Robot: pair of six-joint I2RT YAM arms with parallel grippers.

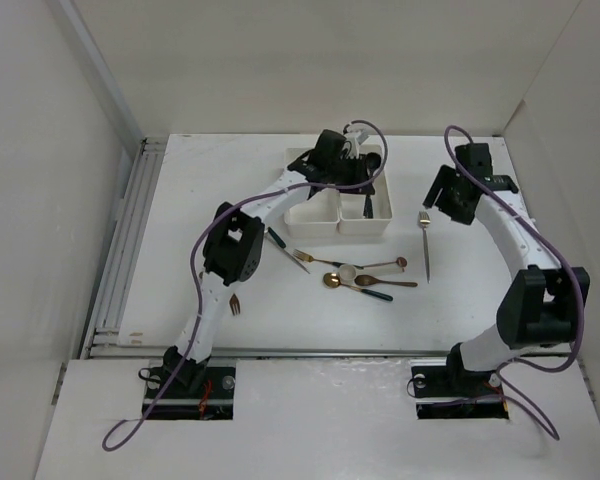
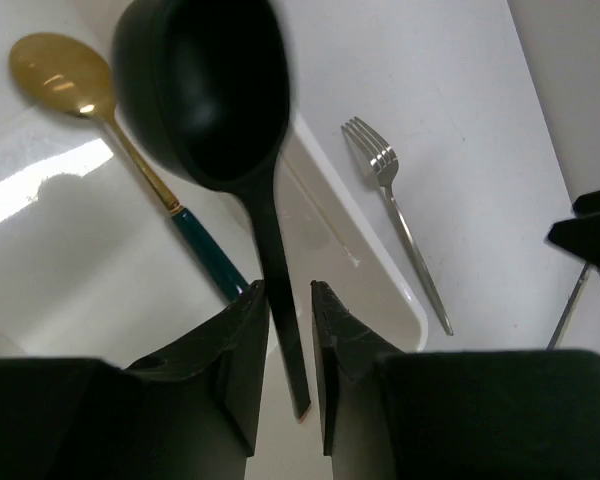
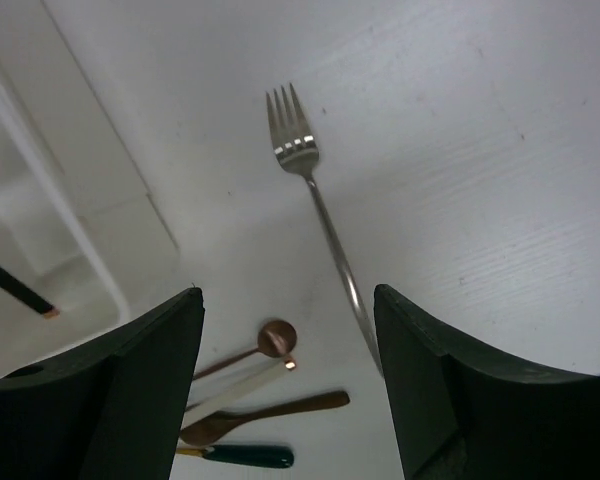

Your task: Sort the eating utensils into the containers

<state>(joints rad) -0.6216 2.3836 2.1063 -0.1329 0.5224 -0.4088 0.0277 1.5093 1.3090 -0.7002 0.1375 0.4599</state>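
Note:
Two joined white bins (image 1: 325, 232) stand at the back centre. My left gripper (image 1: 348, 162) hovers over the right bin (image 2: 380, 270), its jaws a narrow gap apart. A black spoon (image 2: 205, 100) runs between the fingers (image 2: 242, 330); its handle touches the left one and clears the right one. A gold spoon with a teal handle (image 2: 60, 75) lies in that bin. My right gripper (image 1: 440, 200) is wide open and empty above a silver fork (image 3: 320, 215) that lies on the table right of the bins (image 1: 426, 240).
Loose utensils lie in front of the bins: copper spoons (image 1: 385, 282), a gold spoon with a teal handle (image 1: 358, 286), a gold fork (image 1: 300, 258) and a white-handled piece (image 3: 235, 385). A copper fork (image 1: 235, 303) lies beside the left arm.

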